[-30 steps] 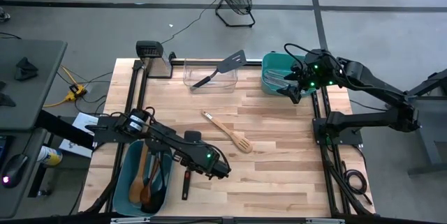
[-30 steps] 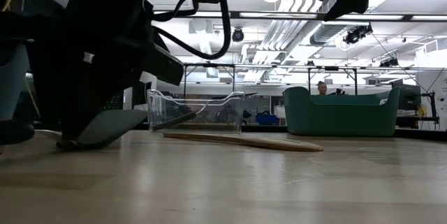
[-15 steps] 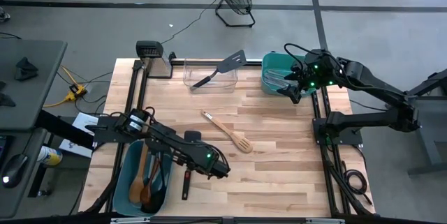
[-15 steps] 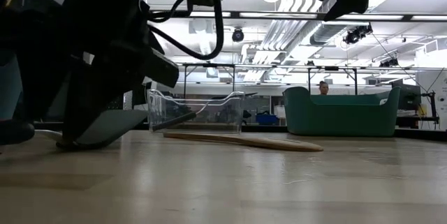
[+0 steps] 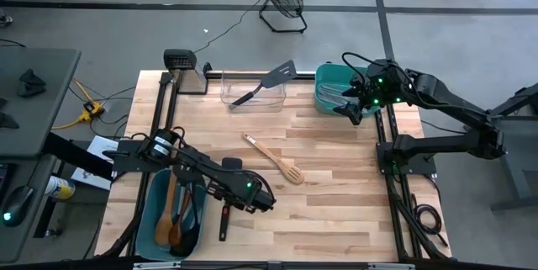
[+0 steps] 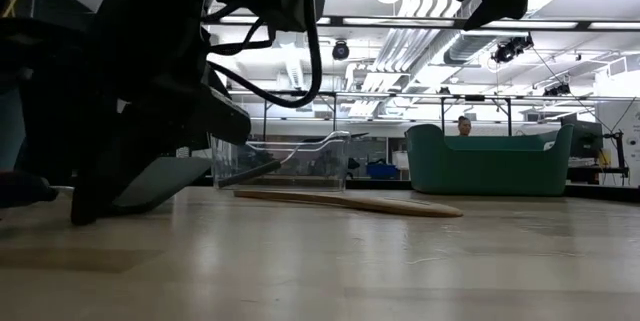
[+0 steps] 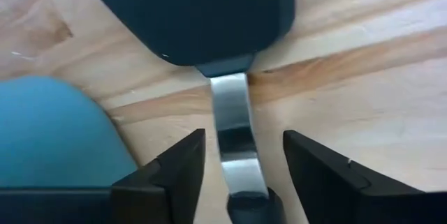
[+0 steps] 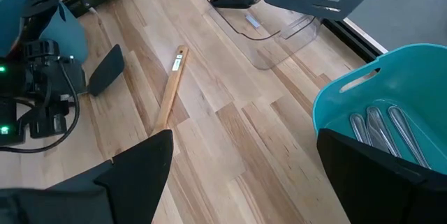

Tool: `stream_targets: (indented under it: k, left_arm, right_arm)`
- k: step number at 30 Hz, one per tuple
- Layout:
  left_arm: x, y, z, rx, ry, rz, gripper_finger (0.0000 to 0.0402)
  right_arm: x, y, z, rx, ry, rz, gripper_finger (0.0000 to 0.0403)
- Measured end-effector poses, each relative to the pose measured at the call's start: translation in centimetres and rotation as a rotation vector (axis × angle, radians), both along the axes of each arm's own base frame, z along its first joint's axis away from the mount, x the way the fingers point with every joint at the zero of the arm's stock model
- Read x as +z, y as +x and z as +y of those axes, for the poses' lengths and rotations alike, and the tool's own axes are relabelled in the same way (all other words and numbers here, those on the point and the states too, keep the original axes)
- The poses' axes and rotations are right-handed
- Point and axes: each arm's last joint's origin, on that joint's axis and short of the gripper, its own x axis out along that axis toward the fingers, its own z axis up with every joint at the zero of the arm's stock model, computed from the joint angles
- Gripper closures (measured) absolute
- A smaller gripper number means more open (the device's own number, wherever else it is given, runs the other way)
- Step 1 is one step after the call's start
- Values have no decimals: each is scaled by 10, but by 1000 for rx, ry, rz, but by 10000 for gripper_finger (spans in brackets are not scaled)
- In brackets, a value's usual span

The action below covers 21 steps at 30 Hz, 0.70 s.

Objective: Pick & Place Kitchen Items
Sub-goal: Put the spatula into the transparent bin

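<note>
Ideally the left gripper (image 7: 236, 165), jaws apart astride the black turner's (image 5: 224, 220) silvery neck on the desk (image 5: 336, 186), squeezes squarely; right gripper (image 8: 237, 175) waits wide open, empty.

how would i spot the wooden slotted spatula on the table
Start at the clear plastic bin at the table's far edge. Nearer, mid-table, the wooden slotted spatula lies flat, diagonal and alone. It is the only pale wooden utensil outside a tub.
</note>
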Motion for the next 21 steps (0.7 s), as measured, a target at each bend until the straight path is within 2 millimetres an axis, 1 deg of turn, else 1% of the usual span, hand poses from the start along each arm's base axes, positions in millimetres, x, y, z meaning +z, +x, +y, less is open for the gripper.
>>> stream_targets:
  k: [7,10,16,21]
  left_arm:
    - [-1,2,-2,0,-46,-7,268]
    - [-2,3,-3,2,-59,-13,290]
    - [-2,4,-4,7,-69,-21,321]
    - [-2,4,-4,9,-68,-23,336]
  right_arm:
    - [0,0,0,-1,1,0,54]
    - [0,0,0,-1,1,0,54]
    - [0,0,0,-1,1,0,54]
    - [0,0,0,-1,1,0,54]
